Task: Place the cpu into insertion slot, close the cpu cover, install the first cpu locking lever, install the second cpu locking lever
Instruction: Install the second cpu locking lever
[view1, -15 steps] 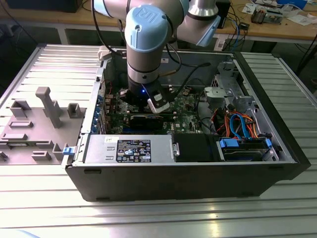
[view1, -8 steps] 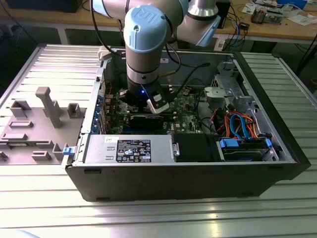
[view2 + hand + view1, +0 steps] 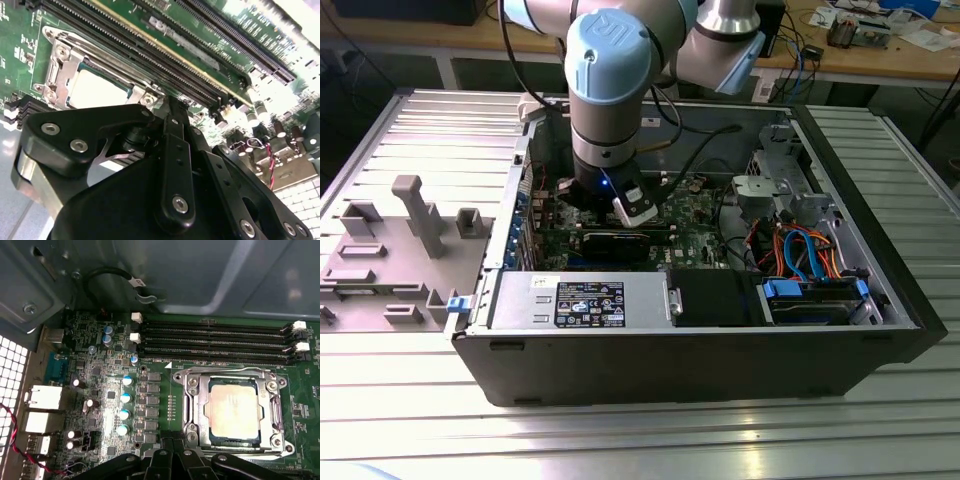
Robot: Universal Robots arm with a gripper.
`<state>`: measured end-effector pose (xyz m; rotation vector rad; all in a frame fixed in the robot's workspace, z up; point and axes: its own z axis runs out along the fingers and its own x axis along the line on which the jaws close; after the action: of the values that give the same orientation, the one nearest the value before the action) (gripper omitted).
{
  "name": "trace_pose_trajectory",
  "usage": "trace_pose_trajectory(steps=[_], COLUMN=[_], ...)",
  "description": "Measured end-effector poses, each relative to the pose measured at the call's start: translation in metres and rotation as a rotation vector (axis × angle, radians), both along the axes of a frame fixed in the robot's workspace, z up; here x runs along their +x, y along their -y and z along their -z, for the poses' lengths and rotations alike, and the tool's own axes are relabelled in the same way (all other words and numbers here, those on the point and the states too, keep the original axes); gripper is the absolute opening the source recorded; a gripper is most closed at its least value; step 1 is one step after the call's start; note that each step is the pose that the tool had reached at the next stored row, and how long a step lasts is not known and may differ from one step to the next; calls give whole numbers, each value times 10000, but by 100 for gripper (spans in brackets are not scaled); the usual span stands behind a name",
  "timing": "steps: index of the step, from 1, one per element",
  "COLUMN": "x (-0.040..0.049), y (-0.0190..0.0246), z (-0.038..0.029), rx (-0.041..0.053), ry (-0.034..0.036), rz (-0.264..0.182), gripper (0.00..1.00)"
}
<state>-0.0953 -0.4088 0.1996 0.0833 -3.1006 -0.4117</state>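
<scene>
**CPU seated under its cover, gripper hanging just off the socket edge**

The first wrist view is giving us the socket face-on: the cpu (image 3: 233, 411), a flat square with a matte silver-grey lid, is sitting inside the insertion slot (image 3: 192, 412), and the cpu cover (image 3: 274, 410), a thin shiny metal frame, is lying down around it. The second wrist view is catching the same chip at a slant beyond the black bolted linkage of the gripper (image 3: 172, 112), whose fingers are standing drawn together on nothing, tips just beside the socket's rim. The exterior view is showing the arm (image 3: 610, 110) reaching down into the open computer case (image 3: 700, 360). Long black memory slots (image 3: 215, 342) are bordering the socket; green board is lying open elsewhere around it.
</scene>
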Motion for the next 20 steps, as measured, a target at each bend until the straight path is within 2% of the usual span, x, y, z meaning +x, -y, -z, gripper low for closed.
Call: trace_pose_trajectory(steps=[3, 6, 9, 15, 17, 20], x=[1, 0, 0, 0, 0, 0], y=[-18, -20, -20, 6, 6, 6], z=[1, 15, 29, 28, -4, -87], rx=[8, 97, 141, 144, 143, 145], ry=[-1, -1, 0, -1, -1, 0], rz=[-2, 0, -1, 1, 1, 0], gripper=[11, 11, 11, 11, 11, 11])
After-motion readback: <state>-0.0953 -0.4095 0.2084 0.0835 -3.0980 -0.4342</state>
